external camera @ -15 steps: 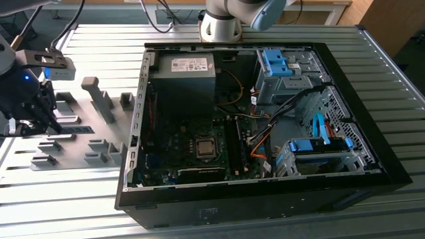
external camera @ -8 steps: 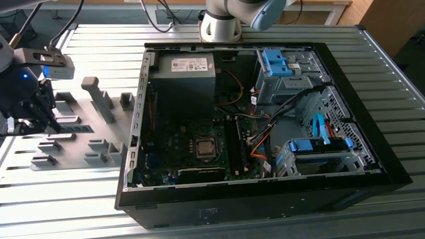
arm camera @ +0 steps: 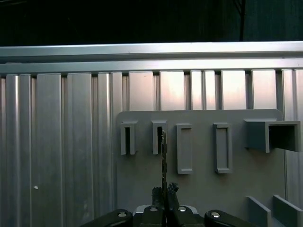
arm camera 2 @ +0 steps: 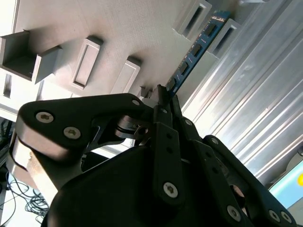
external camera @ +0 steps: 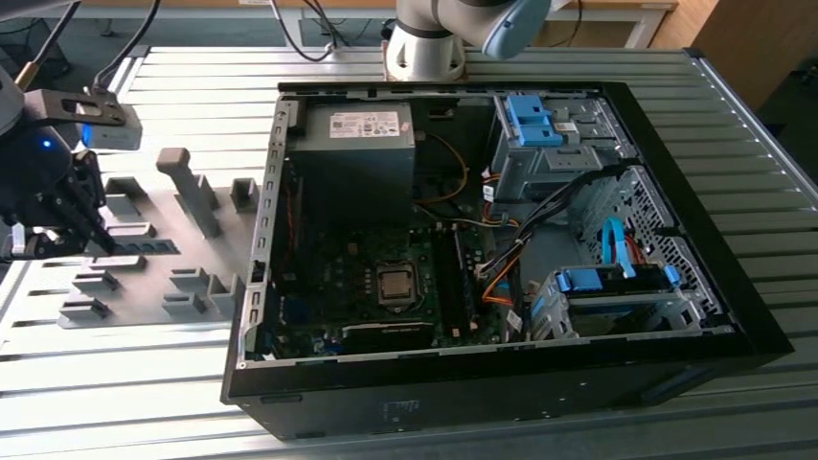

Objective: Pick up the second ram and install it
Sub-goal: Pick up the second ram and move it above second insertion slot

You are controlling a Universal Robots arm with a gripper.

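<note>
The second ram [arm camera 2: 194, 49], a thin, long blue circuit-board stick with black chips, projects straight out from the tips of the black hand [arm camera 2: 163, 92]. The black metal fingers [arm camera 2: 165, 137] are closed to a narrow gap, clamping one end of the stick. In the second wrist view, the free end lies between two raised rectangular grey slot holders [arm camera 2: 193, 18] on the flat grey moulded fixture plate [arm camera 2: 118, 33]. Whether that end is seated or clear of the plate cannot be told.

In the first wrist view the stick [arm camera: 164, 156] appears edge-on, running from the hand [arm camera: 164, 189] to a holder.

In the exterior view the hand [external camera: 79, 235] stands over the plate [external camera: 153, 278] at the left edge of the ribbed aluminium tabletop [external camera: 153, 383]. It is well apart from the open black computer case [external camera: 511, 383].
</note>
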